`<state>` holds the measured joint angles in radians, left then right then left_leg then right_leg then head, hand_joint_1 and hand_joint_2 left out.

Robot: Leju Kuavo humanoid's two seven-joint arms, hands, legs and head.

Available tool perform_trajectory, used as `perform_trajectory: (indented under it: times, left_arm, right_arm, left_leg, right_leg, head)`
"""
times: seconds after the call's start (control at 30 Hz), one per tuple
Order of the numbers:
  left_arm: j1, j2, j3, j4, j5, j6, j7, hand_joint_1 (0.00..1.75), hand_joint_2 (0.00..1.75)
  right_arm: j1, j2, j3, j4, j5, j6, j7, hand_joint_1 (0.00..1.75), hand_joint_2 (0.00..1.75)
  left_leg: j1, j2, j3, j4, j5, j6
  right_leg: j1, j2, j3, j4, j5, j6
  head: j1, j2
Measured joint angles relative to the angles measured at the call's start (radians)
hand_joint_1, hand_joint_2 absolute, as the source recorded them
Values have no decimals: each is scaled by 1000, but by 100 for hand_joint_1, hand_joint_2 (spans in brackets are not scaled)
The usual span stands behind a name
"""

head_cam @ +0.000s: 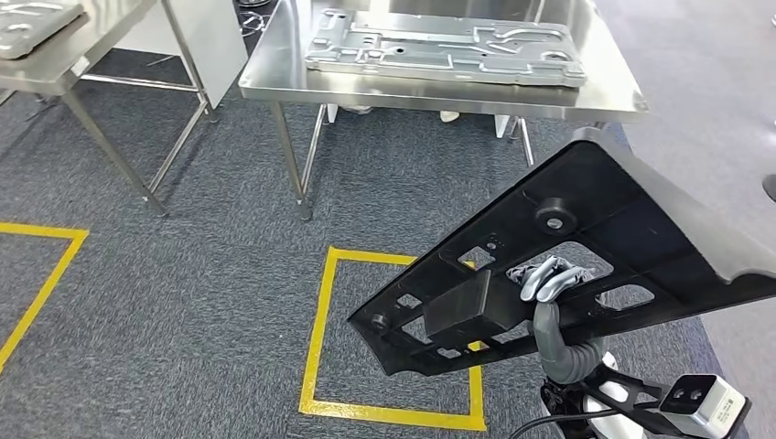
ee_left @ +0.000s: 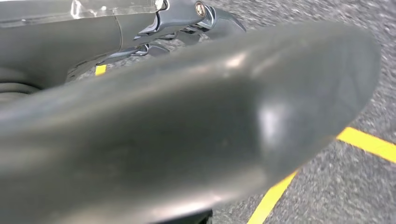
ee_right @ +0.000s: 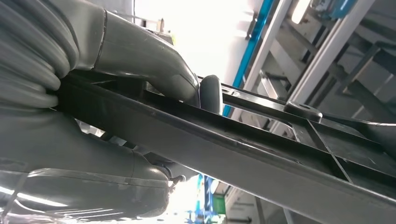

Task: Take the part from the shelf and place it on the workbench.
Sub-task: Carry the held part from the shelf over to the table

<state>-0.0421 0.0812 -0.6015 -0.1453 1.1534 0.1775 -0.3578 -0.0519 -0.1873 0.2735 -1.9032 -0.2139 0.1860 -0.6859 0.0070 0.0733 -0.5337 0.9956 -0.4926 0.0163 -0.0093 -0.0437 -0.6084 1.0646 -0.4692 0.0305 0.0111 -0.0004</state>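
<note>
The part [head_cam: 604,219] is a large flat black plastic panel with cut-outs and a raised block, tilted in the air at lower right of the head view. My right hand [head_cam: 547,279] grips it, with fingers coming through one of its openings. In the right wrist view the thumb and fingers of that hand [ee_right: 140,56] clamp the panel's ribbed edge [ee_right: 261,154]. The steel workbench [head_cam: 274,78] stands ahead, beyond the part. My left hand [ee_left: 187,130] hangs over the carpet with nothing in it, its thick thumb blurred and close to the camera.
A grey stamped metal plate [head_cam: 448,46] lies on the workbench. A second steel table [head_cam: 64,69] with another metal piece [head_cam: 32,23] stands at far left. Yellow tape [head_cam: 320,311] marks a square on the grey carpet under the part.
</note>
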Motion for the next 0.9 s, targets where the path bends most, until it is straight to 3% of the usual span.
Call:
perform_trajectory:
  times: [0.07, 0.13, 0.2, 0.23, 0.3, 0.33, 0.37, 0.4, 0.43, 0.47, 0.53, 0.57, 0.7, 0.77, 0.83, 0.87, 0.9]
  left_arm:
    - [-1, 0, -1, 0, 0, -6, 1, 0, 0]
    - [-3, 0, -3, 0, 0, -15, 3, 0, 0]
    - [-3, 0, -6, 0, 0, -21, 6, 0, 0]
    - [-3, 0, -8, 0, -1, -24, 8, 0, 0]
    - [-1, 1, -13, 0, -1, -28, 10, 0, 0]
    - [1, 2, -16, 0, 0, -30, 10, 0, 0]
    - [2, 3, -19, 0, 0, -30, 10, 0, 0]
    - [3, 5, -21, 0, 0, -31, 10, 0, 0]
    - [3, 6, -23, 0, 0, -32, 10, 0, 0]
    - [3, 8, -24, 0, 0, -33, 10, 0, 0]
    - [1, 12, -25, 0, -1, -34, 9, 0, 0]
    - [0, 13, -26, 0, -1, -34, 8, 0, 0]
    - [-2, 14, -35, 0, -2, -34, 6, 0, 0]
    - [-3, 14, -40, 0, -2, -34, 4, 0, 0]
    - [-2, 15, -43, 0, -2, -34, 1, 0, 0]
    - [-1, 15, -45, 0, -2, -34, -1, 0, 0]
    - [-1, 15, -46, 0, -2, -34, -3, 0, 0]
  right_arm:
    - [-1, 0, 0, -1, 2, -2, 0, 175, 175]
    - [-2, 0, 0, -1, 10, -8, 1, 175, 175]
    - [-4, 0, 1, 0, 21, -17, 3, 175, 175]
    - [-6, 0, 1, 1, 26, -21, 3, 175, 175]
    - [-10, 0, 2, 4, 31, -27, 3, 175, 175]
    - [-10, 0, 2, 6, 34, -29, 3, 175, 175]
    - [-9, 0, 3, 8, 35, -31, 2, 175, 175]
    - [-9, 0, 3, 10, 36, -35, 2, 175, 175]
    - [-9, 0, 3, 12, 36, -39, 2, 175, 175]
    - [-9, 0, 3, 12, 37, -43, 1, 175, 175]
    - [-10, 0, 4, 13, 38, -49, 1, 175, 175]
    - [-11, 0, 4, 13, 39, -52, 1, 175, 175]
    - [-12, 0, 5, 13, 43, -62, 1, 175, 175]
    - [-12, 0, 6, 13, 44, -62, 1, 175, 175]
    - [-12, 0, 7, 15, 45, -62, 1, 175, 175]
    - [-12, 0, 8, 16, 45, -62, 1, 175, 175]
    - [-13, 0, 8, 18, 46, -62, 1, 175, 175]
  left_leg:
    - [-5, 16, 4, 1, -5, -9]
    - [-6, 30, 8, -1, -7, -18]
    - [-2, 6, 2, 21, -26, -30]
    - [0, -18, -15, 60, -50, -35]
    - [4, -60, -77, 190, -115, -43]
    - [5, -65, -109, 253, -136, -46]
    - [6, -66, -129, 288, -139, -49]
    - [6, -66, -132, 286, -122, -50]
    - [8, -66, -115, 242, -86, -50]
    - [9, -67, -86, 171, -44, -49]
    - [9, -73, -36, 54, 1, -42]
    - [9, -76, -26, 27, 5, -35]
    - [6, -76, -19, 13, 4, -4]
    - [8, -74, -14, 8, 5, 7]
    - [6, -72, -12, 9, 0, 12]
    - [4, -72, -10, 9, -4, 13]
    - [4, -72, -5, 9, -8, 13]
  right_leg:
    - [8, -19, 32, -64, 12, -11]
    - [9, -1, 30, -66, 14, -19]
    - [4, 13, 34, -76, 20, -30]
    - [0, 19, 36, -80, 23, -35]
    - [-1, 28, 36, -82, 23, -40]
    - [-1, 33, 36, -81, 23, -41]
    - [-1, 39, 36, -80, 22, -41]
    - [-2, 45, 37, -78, 20, -40]
    - [-3, 51, 39, -75, 18, -37]
    - [-3, 55, 40, -72, 14, -34]
    - [-1, 61, 40, -63, 7, -24]
    - [1, 63, 38, -60, 5, -19]
    - [-2, 61, 32, -47, -6, 4]
    - [-4, 55, -11, 41, -51, 11]
    - [-4, 53, -92, 187, -104, 15]
    - [-5, 52, -122, 235, -111, 15]
    - [-4, 52, -133, 242, -96, 13]
  head:
    - [0, 0]
    - [-1, 0]
    - [-1, 0]
    - [-2, 0]
    - [-3, 0]
    - [-3, 0]
    - [-3, 0]
    - [-3, 0]
    - [-3, 0]
    - [-3, 0]
    - [-4, 0]
    - [-4, 0]
    - [-2, 0]
    - [0, 0]
    - [1, 0]
    - [1, 0]
    - [1, 0]
